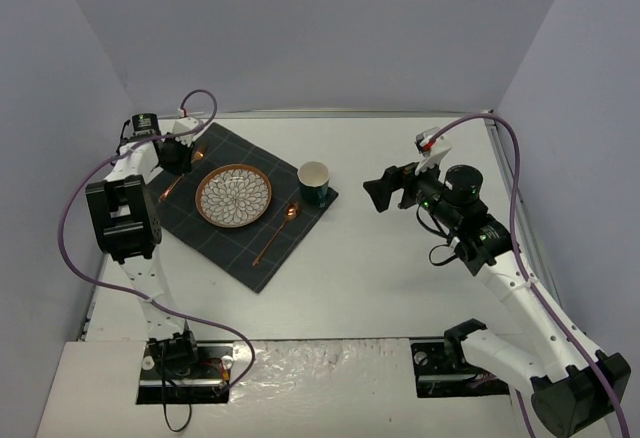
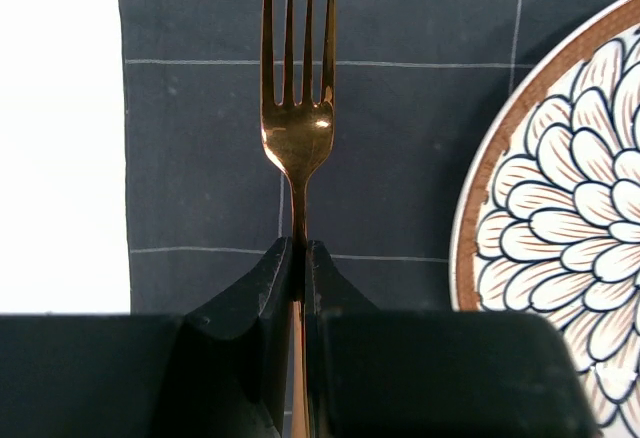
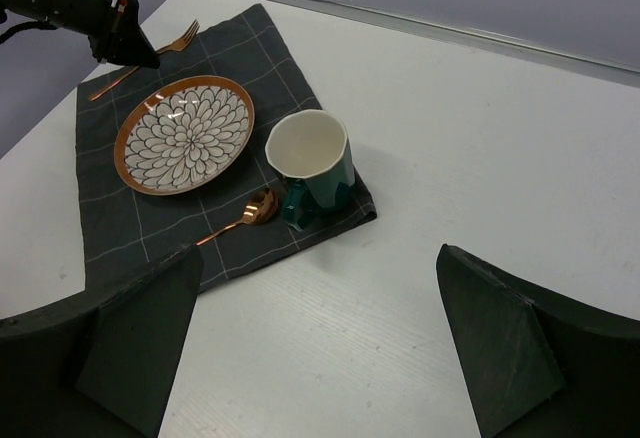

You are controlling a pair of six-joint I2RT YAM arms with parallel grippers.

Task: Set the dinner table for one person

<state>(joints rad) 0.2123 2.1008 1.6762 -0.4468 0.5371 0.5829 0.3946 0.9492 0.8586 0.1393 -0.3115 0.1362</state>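
The white dinner table [image 1: 400, 278] carries a dark grey checked mat [image 1: 250, 250]. On the mat are a flower-patterned plate [image 1: 233, 195], a green cup [image 1: 314, 182] with a white inside and a copper spoon [image 1: 277, 230]. My left gripper [image 1: 178, 158] is shut on the handle of a copper fork [image 2: 297, 138], low over the mat to the left of the plate [image 2: 570, 208], tines pointing away. My right gripper [image 1: 385, 193] is open and empty above bare table, right of the cup [image 3: 310, 158].
The mat's left edge [image 2: 125, 158] runs close beside the fork, with bare white table [image 2: 60, 158] beyond it. Grey walls close in the table on the left, back and right. The spoon [image 3: 240, 218] lies between the plate [image 3: 184, 133] and the cup.
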